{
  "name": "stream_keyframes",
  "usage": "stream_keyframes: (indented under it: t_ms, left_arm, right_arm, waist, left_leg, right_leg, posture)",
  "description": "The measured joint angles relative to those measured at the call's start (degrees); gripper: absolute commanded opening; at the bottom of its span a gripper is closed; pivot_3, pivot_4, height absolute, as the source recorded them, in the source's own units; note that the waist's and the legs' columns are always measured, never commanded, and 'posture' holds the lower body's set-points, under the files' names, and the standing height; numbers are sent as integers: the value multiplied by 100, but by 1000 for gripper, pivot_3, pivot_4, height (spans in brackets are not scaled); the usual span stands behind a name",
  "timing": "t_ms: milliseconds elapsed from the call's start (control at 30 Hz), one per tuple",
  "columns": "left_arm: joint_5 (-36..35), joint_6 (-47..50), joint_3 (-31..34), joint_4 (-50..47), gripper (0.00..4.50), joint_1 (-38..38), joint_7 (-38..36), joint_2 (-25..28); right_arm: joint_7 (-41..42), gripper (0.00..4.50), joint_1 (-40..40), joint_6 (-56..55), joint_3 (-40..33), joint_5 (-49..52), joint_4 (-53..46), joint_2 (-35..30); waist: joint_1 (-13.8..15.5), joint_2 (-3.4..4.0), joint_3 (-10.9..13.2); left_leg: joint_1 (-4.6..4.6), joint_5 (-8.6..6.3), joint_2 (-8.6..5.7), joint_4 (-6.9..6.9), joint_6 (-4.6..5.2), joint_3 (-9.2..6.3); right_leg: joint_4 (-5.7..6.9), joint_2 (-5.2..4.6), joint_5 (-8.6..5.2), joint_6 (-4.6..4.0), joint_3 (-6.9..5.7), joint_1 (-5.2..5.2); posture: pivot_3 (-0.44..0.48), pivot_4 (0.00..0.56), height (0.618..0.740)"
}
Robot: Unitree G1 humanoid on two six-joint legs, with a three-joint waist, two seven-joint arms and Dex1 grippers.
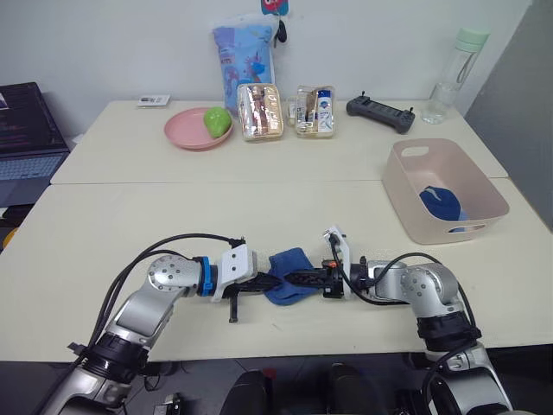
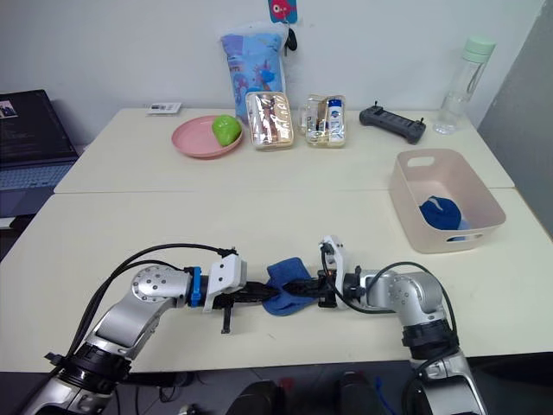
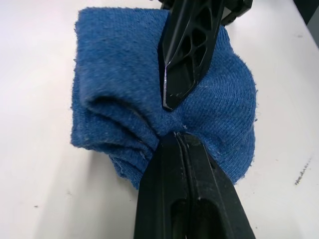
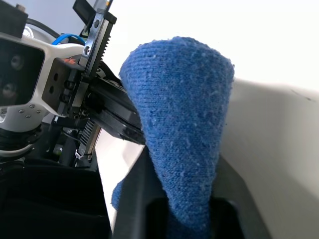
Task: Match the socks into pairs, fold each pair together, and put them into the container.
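Lying at the near edge of the table (image 1: 104,233), a folded blue sock bundle (image 1: 289,273) sits between the two grippers, which point at each other from either side. The left gripper (image 1: 266,278) has its black fingers (image 3: 187,194) pressed together, their tips against the near edge of the bundle where the knit bunches into folds. The right gripper (image 1: 294,278) comes in from the opposite side; in its wrist view the blue knit rises between its fingers, so it is grasping the bundle, and in the left wrist view one of its fingers (image 3: 192,45) lies across the top of the fabric, its tip close to the left gripper's tips.

Off to the robot's right, well apart from the bundle, stands the tub (image 1: 406,194), with another blue sock (image 1: 442,203) lying on its floor toward the near side.

Along the far side of the table stand a pink plate (image 1: 186,131) with a green fruit (image 1: 217,121) on it, a light-blue patterned bag (image 1: 244,54), two clear snack boxes (image 1: 260,111), a black controller (image 1: 380,111) and a bottle (image 1: 455,73). A laptop (image 1: 30,138) sits off the table's left end
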Motion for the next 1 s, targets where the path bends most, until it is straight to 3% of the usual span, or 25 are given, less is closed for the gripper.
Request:
stream_keyframes:
  t_ms: [67,233,367,500,633,767,867,1000]
  left_arm:
    - [-181,203,99,1,524,-96,-93,50]
    - [-1351,1770,807,-208,2097,-921,-176,167]
    - [-2116,2709,1172,-421,3377,-2045,490,-559]
    - [-2311,2914,1166,-513,4500,-2843,1035,-1142]
    - [-1862,2489,961,-213,4500,-3161,1428,-1680]
    - [-1482,2053,662,42,4500,-3290,1709,-2304]
    - [-1415,1962,463,-7,4500,-3265,1732,-2507]
    - [-1316,1944,226,-236,4500,-2992,1694,-2504]
  right_arm:
    - [0,173,91,-25,-36,31,-117,-71]
    - [-259,173,152,60,-778,217,-678,-330]
    - [-726,173,-231,54,-1539,429,-1136,-546]
    - [-1003,173,-963,-470,-2050,64,-1366,-1606]
    - [-836,173,-1385,-1302,-2050,-844,-1031,-3127]
    - [-295,173,-1414,-3321,-1013,-2654,-519,-4748]
    - [-129,173,-1324,-4910,-271,-3913,274,-5176]
    - [67,173,-1252,-6370,549,-4979,1290,-5103]
  waist:
    - [13,-1,1]
    - [22,-3,9]
    - [29,-5,11]
    - [23,-5,11]
    - [29,1,15]
    - [11,-4,18]
    - [-21,-6,19]
    - [-23,0,20]
  left_leg:
    - [-5,0,-1,1,0,-2]
    - [-20,0,-4,7,0,-8]
    - [-26,0,-9,13,0,-7]
    - [-23,0,-9,4,-1,-2]
    - [-25,1,-7,6,0,7]
    - [-23,1,-9,8,0,21]
    - [-4,1,-5,4,-1,46]
    - [6,2,-1,1,-3,53]
  right_leg:
    - [-2,0,0,0,-2,-2]
    - [-3,0,0,2,-7,-10]
    - [-2,-1,0,3,-6,-10]
    - [-11,0,-1,6,-2,-10]
    - [-10,1,-1,5,3,-13]
    - [-14,1,-2,6,13,-9]
    - [-6,2,-2,6,28,-8]
    - [0,6,-2,6,45,-8]
  posture:
    - [0,150,740]
    - [0,150,740]
    - [0,150,740]
    - [0,150,740]
    - [0,150,740]
    - [0,150,740]
    - [0,150,740]
    - [0,150,740]
